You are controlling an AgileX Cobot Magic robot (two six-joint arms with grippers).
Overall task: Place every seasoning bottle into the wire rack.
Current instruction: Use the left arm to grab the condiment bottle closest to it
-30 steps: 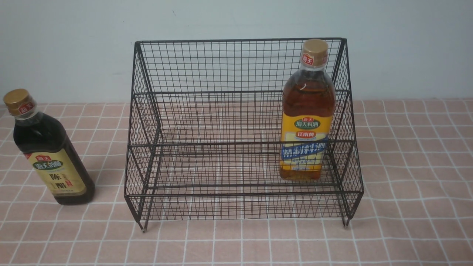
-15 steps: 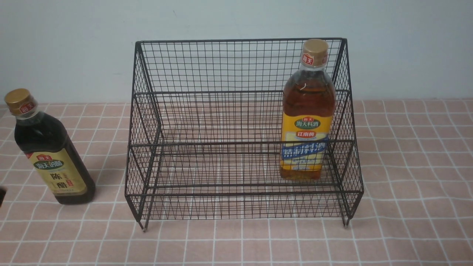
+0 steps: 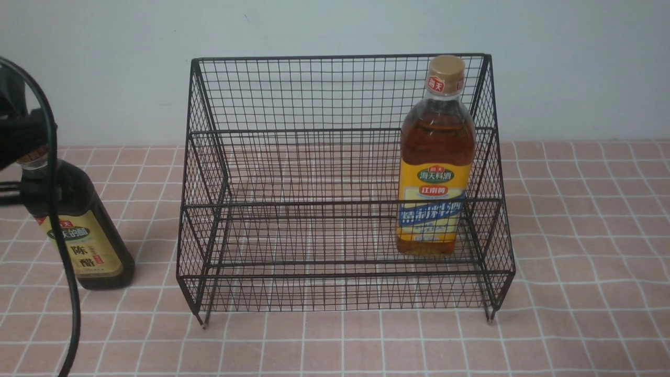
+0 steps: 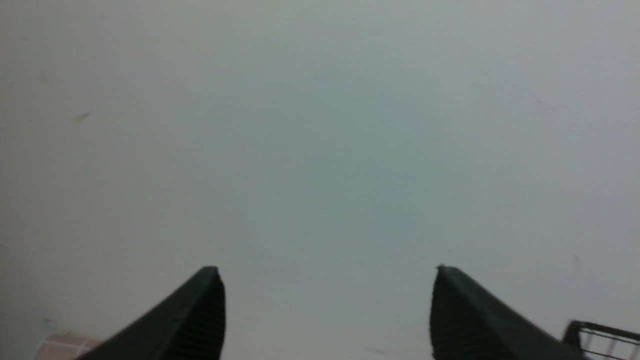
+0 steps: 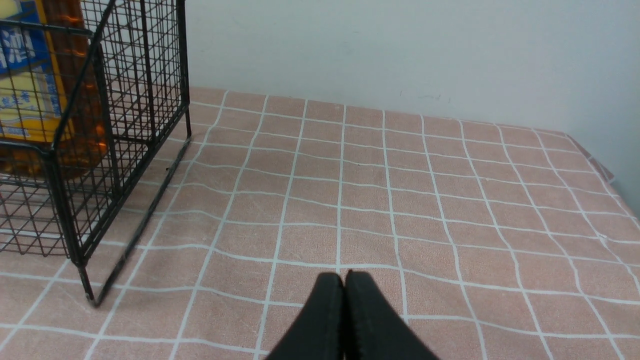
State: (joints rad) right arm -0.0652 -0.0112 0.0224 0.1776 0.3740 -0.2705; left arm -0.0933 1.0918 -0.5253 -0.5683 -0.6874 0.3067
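Observation:
The black wire rack (image 3: 335,131) stands mid-table against the wall. An amber seasoning bottle (image 3: 434,157) with a yellow-blue label stands upright on the rack's lower tier at the right; it also shows through the mesh (image 5: 30,90). A dark seasoning bottle (image 3: 84,235) with a beige label stands on the cloth left of the rack. My left arm (image 3: 18,136) and its cable hang in front of that bottle's neck and hide the cap. My left gripper (image 4: 327,270) is open and empty, facing the wall. My right gripper (image 5: 344,274) is shut and empty above the cloth, right of the rack.
A pink checked cloth (image 3: 576,235) covers the table, and a pale wall (image 3: 104,63) rises right behind the rack. The table's right edge (image 5: 600,170) drops away. A corner of the rack (image 4: 595,332) shows beside my left fingers.
My left arm has come up into the front view at the far left and now covers the dark bottle's cap. Bottles and rack have stayed put.

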